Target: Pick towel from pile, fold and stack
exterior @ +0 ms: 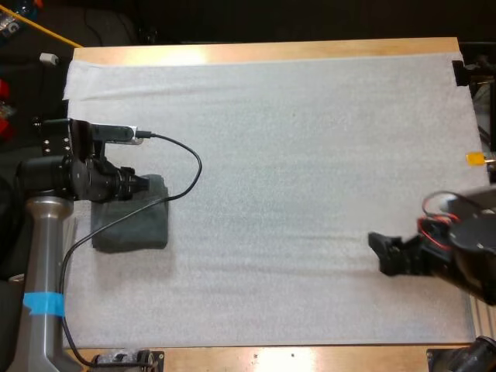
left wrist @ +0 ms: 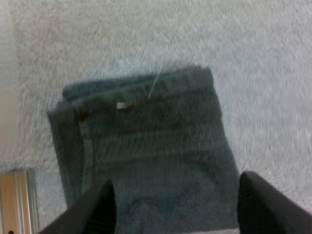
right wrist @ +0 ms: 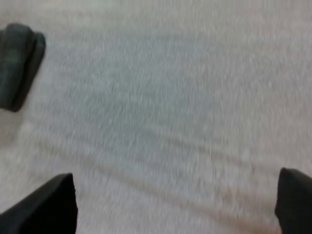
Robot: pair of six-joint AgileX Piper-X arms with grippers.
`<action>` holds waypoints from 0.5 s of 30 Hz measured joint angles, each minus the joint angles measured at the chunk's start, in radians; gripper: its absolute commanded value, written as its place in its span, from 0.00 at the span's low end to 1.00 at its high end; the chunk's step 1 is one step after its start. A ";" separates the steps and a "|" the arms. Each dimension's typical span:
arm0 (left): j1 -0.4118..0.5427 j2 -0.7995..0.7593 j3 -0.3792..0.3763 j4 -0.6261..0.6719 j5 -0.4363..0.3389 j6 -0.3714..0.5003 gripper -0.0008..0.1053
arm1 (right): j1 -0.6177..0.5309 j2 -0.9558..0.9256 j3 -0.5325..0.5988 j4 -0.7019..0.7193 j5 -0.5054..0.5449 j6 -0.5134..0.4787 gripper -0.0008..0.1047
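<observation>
A folded dark grey-green towel (exterior: 136,225) lies on the white mat (exterior: 294,194) near its left edge. My left gripper (exterior: 151,186) hovers over the towel's far part. In the left wrist view the folded towel (left wrist: 146,146) lies flat below, with a small white tag on it, and my left gripper (left wrist: 175,207) is open, its fingers (left wrist: 92,209) standing wide apart above the towel. My right gripper (exterior: 381,252) hangs over bare mat at the right. In the right wrist view its fingers (right wrist: 44,204) are spread wide and open, and the towel (right wrist: 17,61) lies far off.
The mat's left edge and a metal rail (left wrist: 19,200) of the table lie close beside the towel. The wooden table rim (exterior: 263,50) runs along the far side. Bare mat stretches between the two arms.
</observation>
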 measured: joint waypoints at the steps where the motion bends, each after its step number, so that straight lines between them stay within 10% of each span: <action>1: 0.000 -0.006 0.000 0.004 0.000 0.000 0.50 | -0.002 0.023 0.000 -0.021 0.003 -0.008 0.76; 15: 0.000 -0.137 0.000 0.050 0.000 -0.009 0.50 | -0.394 0.243 0.000 -0.180 -0.051 -0.157 0.76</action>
